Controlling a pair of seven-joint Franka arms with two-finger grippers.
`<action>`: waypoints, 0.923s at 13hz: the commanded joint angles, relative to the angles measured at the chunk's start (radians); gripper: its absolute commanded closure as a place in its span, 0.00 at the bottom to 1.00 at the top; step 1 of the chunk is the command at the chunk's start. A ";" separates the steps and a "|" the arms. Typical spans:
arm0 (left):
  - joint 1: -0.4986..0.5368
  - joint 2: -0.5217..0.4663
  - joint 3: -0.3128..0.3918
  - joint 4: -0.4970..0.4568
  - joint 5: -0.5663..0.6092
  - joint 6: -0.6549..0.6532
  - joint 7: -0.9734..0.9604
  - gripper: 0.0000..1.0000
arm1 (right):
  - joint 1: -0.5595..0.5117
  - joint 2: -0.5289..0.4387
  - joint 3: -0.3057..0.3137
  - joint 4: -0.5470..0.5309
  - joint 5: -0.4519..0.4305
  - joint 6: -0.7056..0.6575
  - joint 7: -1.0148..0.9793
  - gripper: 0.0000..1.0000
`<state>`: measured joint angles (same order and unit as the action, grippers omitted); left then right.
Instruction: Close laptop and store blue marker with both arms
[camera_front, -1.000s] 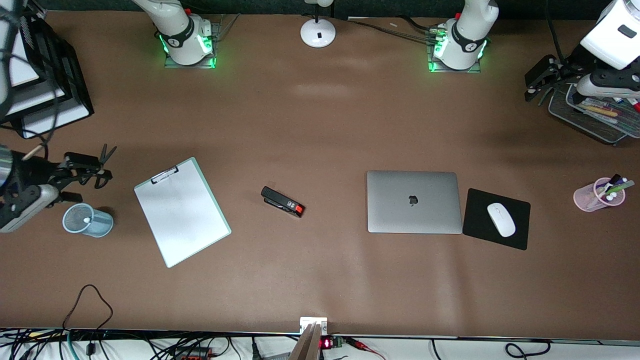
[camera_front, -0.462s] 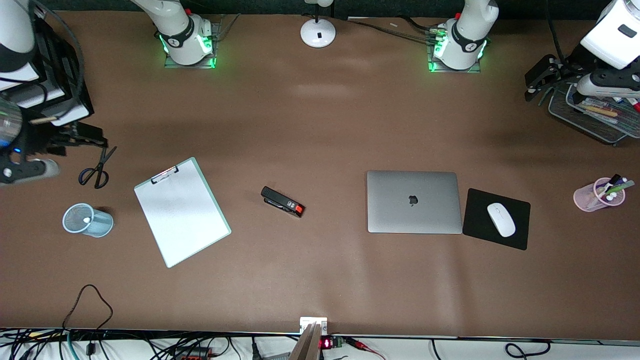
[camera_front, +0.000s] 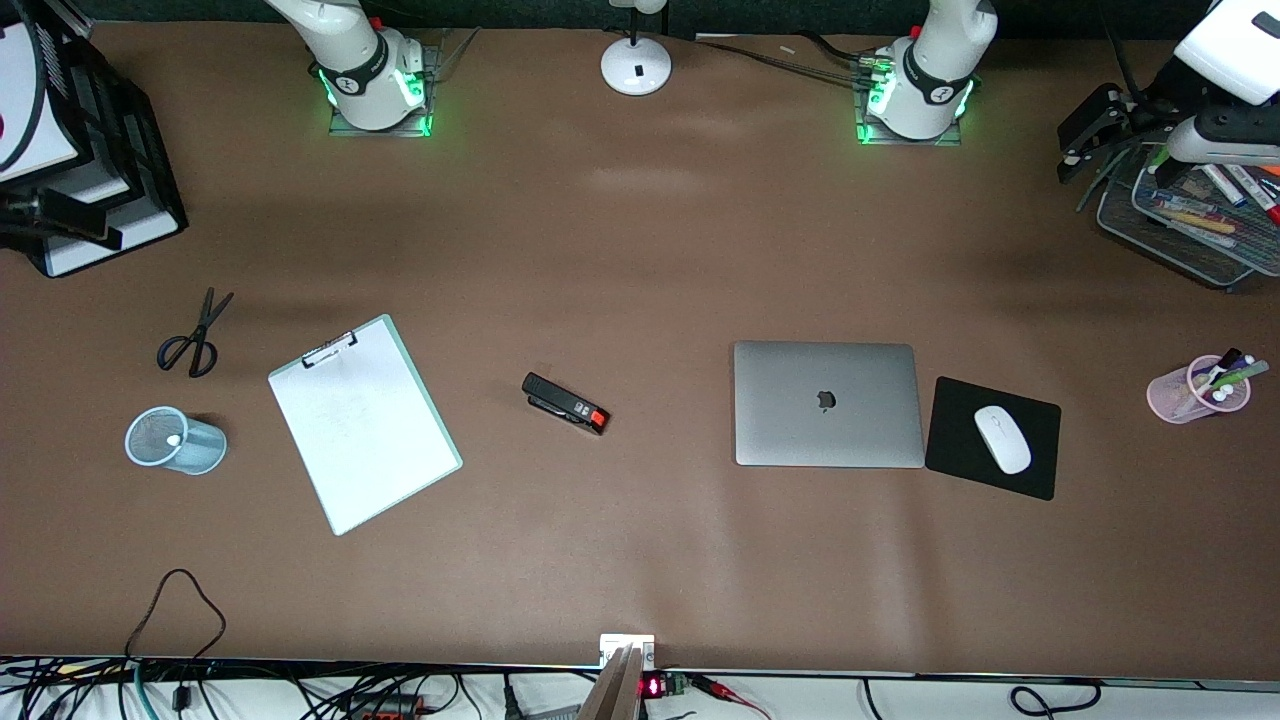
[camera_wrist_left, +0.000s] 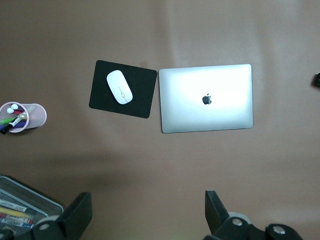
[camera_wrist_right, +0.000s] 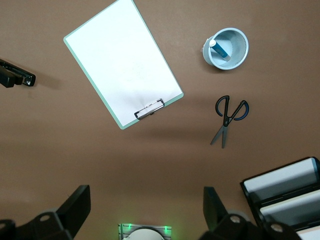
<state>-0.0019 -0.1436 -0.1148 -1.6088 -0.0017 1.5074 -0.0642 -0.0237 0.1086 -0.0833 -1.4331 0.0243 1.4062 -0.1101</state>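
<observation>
Right gripper (camera_wrist_right: 145, 212) has pulled up from over the scissors (camera_front: 200, 330) to the frame's upper corner, fingers spread, empty. Left gripper (camera_front: 1090, 140) waits by the wire tray (camera_front: 1190, 255), jaws apart, empty. Laptop (camera_front: 828, 404) closed, mid-frame. Blue marker (camera_front: 173, 438) in the mesh cup (camera_front: 205, 452).

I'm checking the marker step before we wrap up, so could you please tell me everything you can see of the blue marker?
The blue marker is a slim stick with a bright blue barrel and a white end. It stands tilted inside the pale blue mesh cup, leaning on its wall. From the front, only its white tip shows inside the cup, which sits near the scissors toward the right arm's end of the table. Neither tool touches it.
</observation>
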 joint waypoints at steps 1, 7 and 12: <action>0.003 0.002 0.001 0.018 -0.006 -0.012 0.007 0.00 | 0.004 -0.136 0.010 -0.161 -0.021 0.054 0.070 0.00; -0.001 0.028 -0.003 0.020 -0.003 -0.007 0.006 0.00 | 0.002 -0.214 0.010 -0.253 -0.030 0.128 0.067 0.00; -0.003 0.030 -0.003 0.018 -0.004 -0.006 0.004 0.00 | 0.005 -0.210 0.016 -0.234 -0.052 0.128 0.081 0.00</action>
<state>-0.0035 -0.1207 -0.1178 -1.6070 -0.0017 1.5078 -0.0642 -0.0229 -0.0769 -0.0744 -1.6512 -0.0106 1.5241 -0.0504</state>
